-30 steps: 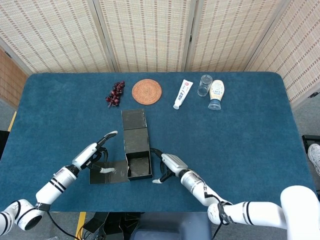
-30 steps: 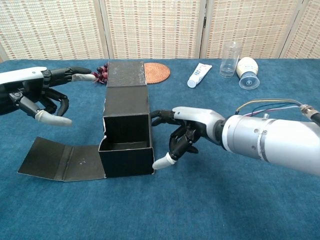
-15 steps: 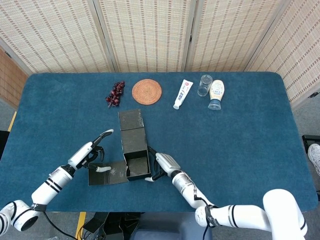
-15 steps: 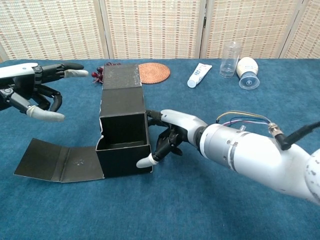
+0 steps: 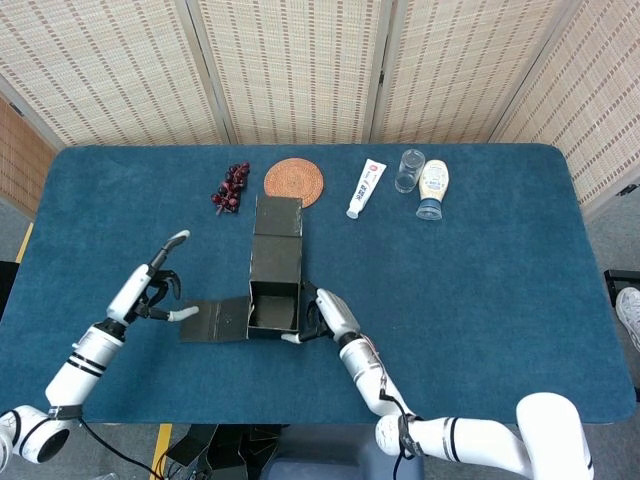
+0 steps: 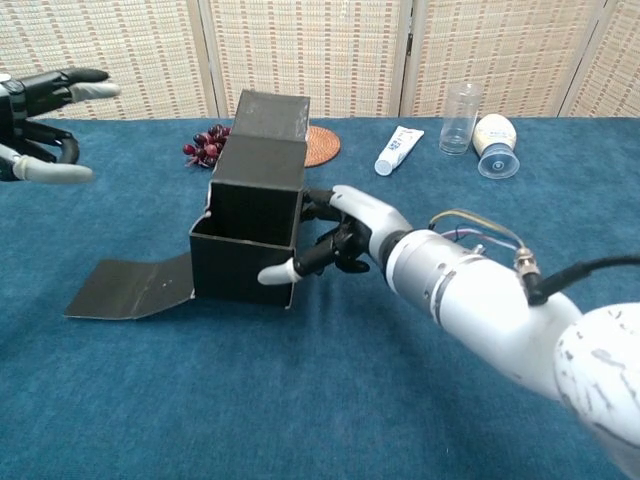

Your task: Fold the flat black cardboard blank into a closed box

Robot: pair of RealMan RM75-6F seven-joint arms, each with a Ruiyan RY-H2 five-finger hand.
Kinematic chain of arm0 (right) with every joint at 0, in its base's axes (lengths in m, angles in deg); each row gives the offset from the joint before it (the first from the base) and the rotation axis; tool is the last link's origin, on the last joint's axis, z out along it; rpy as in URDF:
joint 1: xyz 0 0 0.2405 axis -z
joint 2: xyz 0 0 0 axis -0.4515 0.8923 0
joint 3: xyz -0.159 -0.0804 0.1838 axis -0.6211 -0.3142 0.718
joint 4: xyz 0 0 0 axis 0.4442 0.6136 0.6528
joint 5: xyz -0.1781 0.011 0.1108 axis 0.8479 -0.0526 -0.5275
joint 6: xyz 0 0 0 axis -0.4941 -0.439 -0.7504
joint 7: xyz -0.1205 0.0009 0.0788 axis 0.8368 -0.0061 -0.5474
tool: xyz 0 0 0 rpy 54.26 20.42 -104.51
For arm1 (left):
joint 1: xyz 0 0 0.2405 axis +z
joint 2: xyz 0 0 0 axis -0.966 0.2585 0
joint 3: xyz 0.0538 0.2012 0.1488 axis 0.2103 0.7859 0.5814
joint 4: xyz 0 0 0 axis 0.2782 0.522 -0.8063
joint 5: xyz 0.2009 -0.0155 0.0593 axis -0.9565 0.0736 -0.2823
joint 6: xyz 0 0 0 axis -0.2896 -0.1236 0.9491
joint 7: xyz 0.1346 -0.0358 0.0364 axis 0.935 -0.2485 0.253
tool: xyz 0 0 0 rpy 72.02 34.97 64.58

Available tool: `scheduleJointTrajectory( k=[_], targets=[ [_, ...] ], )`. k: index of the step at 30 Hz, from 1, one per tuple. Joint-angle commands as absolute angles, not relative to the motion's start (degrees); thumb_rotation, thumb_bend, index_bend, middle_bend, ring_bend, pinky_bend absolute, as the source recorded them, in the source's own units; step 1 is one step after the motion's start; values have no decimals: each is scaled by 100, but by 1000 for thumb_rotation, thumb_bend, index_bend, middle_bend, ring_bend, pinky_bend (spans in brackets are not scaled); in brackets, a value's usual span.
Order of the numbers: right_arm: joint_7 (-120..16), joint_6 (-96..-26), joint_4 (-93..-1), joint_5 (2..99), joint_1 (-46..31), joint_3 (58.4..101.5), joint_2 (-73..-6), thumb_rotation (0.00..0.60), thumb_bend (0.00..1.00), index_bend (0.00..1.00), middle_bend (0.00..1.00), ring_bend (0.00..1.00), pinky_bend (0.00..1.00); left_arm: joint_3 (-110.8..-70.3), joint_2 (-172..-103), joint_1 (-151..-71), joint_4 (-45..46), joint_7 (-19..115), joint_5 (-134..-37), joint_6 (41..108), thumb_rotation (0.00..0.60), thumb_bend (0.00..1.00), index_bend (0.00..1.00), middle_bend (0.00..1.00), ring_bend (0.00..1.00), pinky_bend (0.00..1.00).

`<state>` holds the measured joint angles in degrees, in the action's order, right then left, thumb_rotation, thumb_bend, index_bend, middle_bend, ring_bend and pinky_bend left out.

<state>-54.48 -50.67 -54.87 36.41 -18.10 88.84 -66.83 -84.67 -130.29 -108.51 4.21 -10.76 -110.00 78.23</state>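
The black cardboard box (image 5: 275, 290) (image 6: 248, 250) stands half folded at the table's front middle. Its tray is open on top, and a tall back panel with a lid flap (image 6: 268, 117) rises behind it. One flat flap (image 5: 214, 320) (image 6: 132, 288) lies on the cloth to its left. My right hand (image 5: 324, 318) (image 6: 338, 242) holds the box's front right corner, its thumb across the front wall and its fingers against the right wall. My left hand (image 5: 154, 291) (image 6: 42, 98) hovers open to the left, clear of the cardboard.
Along the far edge of the blue table (image 5: 500, 280) lie dark grapes (image 5: 230, 187), a round woven coaster (image 5: 293, 182), a white tube (image 5: 366, 187), a clear glass (image 5: 409, 170) and a white bottle (image 5: 432, 187). Folding screens stand behind.
My right hand has closed on the box's corner and turned the box, so its back panel swung right. My left hand has drawn away to the left and risen.
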Motion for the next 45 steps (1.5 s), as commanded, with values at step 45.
scheduleJointTrajectory(
  k=[45],
  targets=[
    [-8784,-4424,-6130,4765,-1002,9593,-6377,600,263,295,425,694,980,-9774,-14408,-10626,565,65,-10461,8653,600,138,14,0,570,914]
  ],
)
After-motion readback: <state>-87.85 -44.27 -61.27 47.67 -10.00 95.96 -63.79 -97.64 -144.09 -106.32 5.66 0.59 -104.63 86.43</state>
